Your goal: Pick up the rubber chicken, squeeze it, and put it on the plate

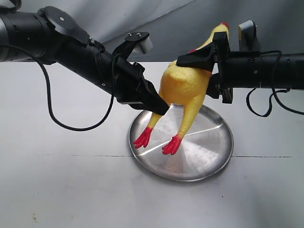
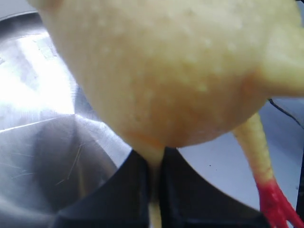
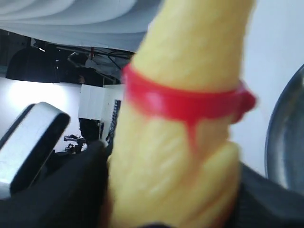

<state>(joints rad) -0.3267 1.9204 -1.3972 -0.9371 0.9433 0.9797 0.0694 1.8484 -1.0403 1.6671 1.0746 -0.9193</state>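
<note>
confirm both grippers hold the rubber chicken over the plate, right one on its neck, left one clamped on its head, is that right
Not the head. The left gripper is shut on one leg just below the body, as the left wrist view shows. The rest stands: the right gripper grips the neck, and the rubber chicken hangs over the plate.

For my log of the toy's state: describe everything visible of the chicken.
The chicken is yellow, pimply rubber with a red comb, neck band and feet. It hangs head-up, slightly tilted, above the plate, legs dangling; whether the feet touch it is unclear. The right gripper clamps it near the neck band, the left gripper pinches one leg just below the body.
</note>
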